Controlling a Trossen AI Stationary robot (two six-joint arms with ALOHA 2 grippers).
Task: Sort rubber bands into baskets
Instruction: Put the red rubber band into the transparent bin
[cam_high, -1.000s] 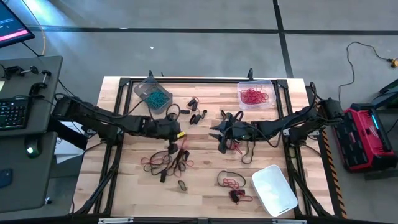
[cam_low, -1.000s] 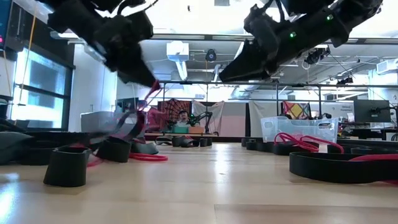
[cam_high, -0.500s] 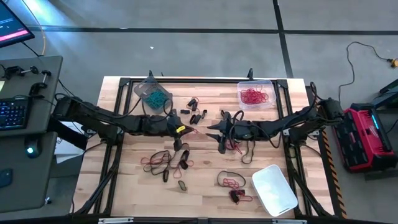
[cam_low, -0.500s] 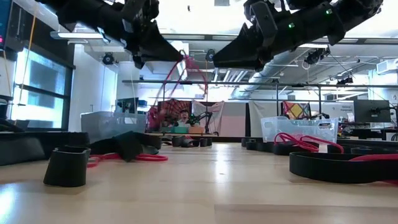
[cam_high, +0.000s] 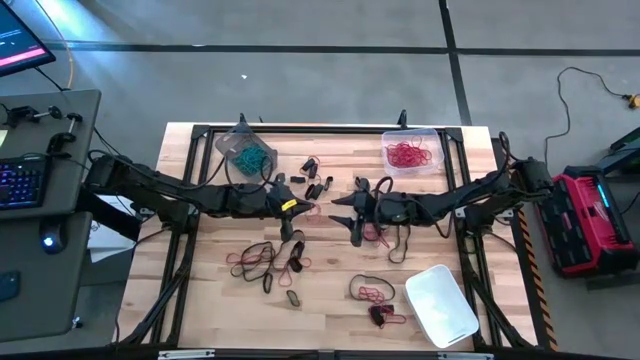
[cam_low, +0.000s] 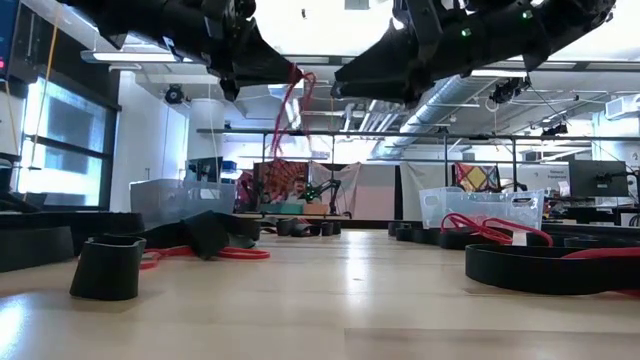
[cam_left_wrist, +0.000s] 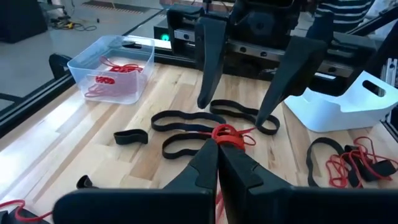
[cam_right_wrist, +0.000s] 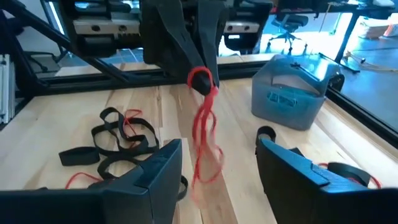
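Wooden table (cam_high: 330, 300) carried scattered rubber bands (cam_high: 258, 258) and three baskets (cam_high: 440, 305). Left gripper (cam_left_wrist: 217, 142), raised above mid-table, had its fingers clamped on a red band (cam_right_wrist: 204, 134) that hung down. Right gripper (cam_right_wrist: 217, 163) faced it, fingers spread apart, holding nothing.

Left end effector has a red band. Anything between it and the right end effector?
Nothing visible. The left end effector is shut on the red band, which dangles above the table. The right end effector faces it, open, with only bare table below the gap.
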